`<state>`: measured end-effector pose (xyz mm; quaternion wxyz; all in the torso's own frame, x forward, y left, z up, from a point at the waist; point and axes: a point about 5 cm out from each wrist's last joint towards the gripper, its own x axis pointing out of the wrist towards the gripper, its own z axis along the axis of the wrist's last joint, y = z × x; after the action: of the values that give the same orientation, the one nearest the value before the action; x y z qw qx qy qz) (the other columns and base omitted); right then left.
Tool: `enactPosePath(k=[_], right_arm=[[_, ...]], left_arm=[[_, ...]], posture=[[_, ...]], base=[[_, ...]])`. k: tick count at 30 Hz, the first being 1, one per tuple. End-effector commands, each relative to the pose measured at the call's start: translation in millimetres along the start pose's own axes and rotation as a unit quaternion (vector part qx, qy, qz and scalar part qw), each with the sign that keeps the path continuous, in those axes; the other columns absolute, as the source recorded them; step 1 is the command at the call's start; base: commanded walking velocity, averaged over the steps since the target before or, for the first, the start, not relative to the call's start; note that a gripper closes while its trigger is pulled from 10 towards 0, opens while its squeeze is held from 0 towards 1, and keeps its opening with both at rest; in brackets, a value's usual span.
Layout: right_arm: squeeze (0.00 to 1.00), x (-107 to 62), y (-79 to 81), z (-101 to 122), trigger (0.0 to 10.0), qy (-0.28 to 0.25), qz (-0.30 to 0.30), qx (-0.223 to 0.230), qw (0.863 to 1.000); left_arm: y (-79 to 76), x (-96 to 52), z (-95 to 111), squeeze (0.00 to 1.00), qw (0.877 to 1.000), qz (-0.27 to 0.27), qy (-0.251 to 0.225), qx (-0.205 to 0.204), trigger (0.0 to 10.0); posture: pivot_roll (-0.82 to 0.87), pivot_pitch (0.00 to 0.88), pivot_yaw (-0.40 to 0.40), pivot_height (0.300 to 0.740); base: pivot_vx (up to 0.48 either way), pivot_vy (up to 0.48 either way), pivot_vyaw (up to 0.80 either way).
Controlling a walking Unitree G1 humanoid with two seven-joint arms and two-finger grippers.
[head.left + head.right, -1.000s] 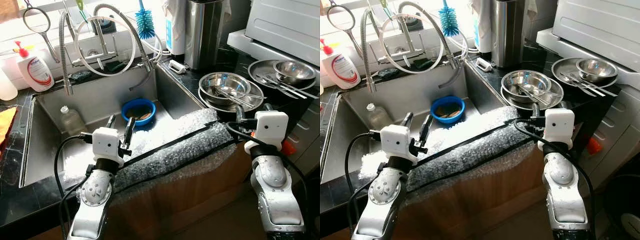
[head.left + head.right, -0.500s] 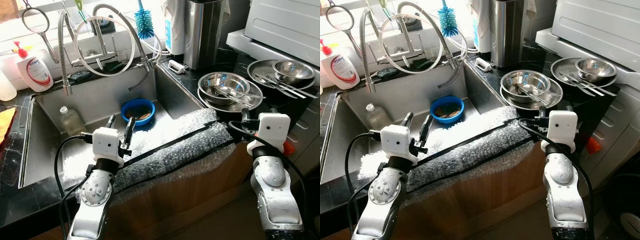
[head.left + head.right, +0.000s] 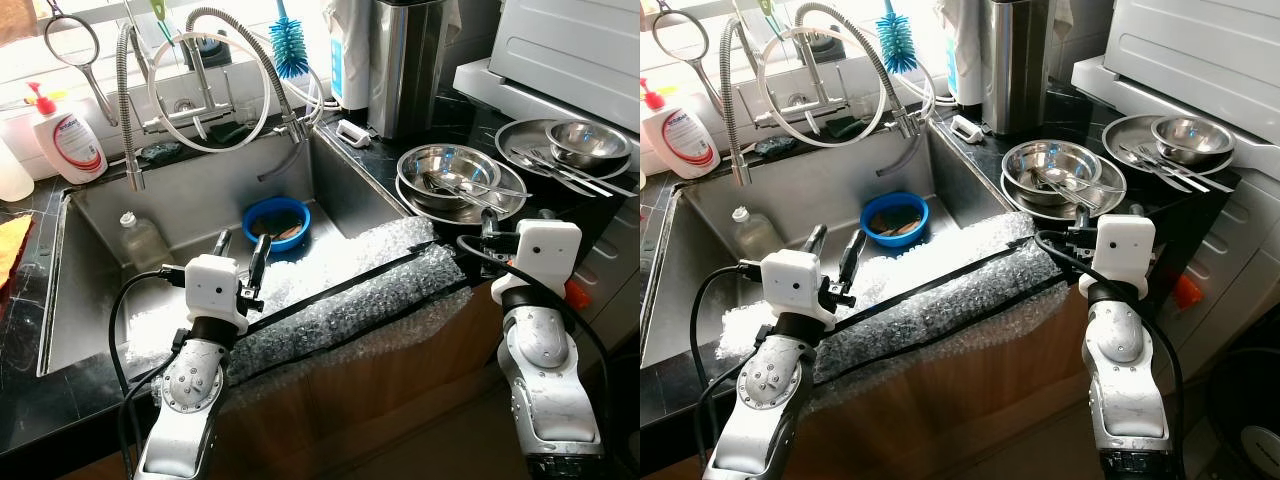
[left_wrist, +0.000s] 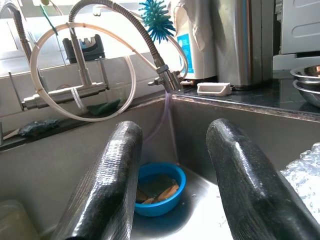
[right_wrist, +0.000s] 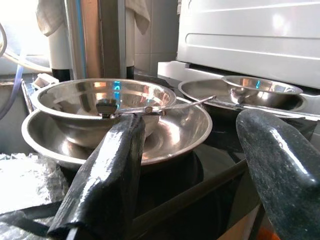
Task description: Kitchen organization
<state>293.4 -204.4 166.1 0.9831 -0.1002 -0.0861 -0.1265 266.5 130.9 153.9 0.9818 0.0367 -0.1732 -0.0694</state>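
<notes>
**Two steel bowl stacks beside sink**

Nested steel bowls point(image 3: 462, 180) with utensils sit on the black counter point(image 3: 560, 215), right of the sink point(image 3: 190, 215). Right gripper point(image 5: 185, 165) spread wide just before them. Left gripper point(image 4: 167, 180) parted over the sink, facing blue bowl point(image 3: 277, 222). Bubble wrap point(image 3: 350, 300) covers the front edge.
</notes>
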Motion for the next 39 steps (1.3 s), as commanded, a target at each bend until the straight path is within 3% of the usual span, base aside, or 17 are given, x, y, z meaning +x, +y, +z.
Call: enactPosePath(k=[1,18,39], right_arm=[[0.0,2.7,2.4,3.0,10.0,-0.007,-0.002,0.006,1.0],[0.0,4.6,6.1,-5.9,10.0,0.018,0.0,-0.004,1.0],[0.0,7.0,17.5,0.3,10.0,0.001,0.03,0.02,0.999]], left_arm=[[-0.6,-0.6,-0.4,0.0,1.0,-0.005,0.004,0.011,10.0],[-0.3,-1.5,-1.1,0.0,1.0,-0.005,0.006,0.011,10.0],[-4.1,-1.5,-1.5,0.0,1.0,-0.018,0.005,0.024,10.0]], posture=[[-0.2,0.0,0.099,0.74],[-0.2,0.0,0.098,0.74],[-0.19,0.0,0.099,0.74]], base=[[0.0,0.0,0.0],[0.0,0.0,0.0],[0.0,0.0,0.0]])
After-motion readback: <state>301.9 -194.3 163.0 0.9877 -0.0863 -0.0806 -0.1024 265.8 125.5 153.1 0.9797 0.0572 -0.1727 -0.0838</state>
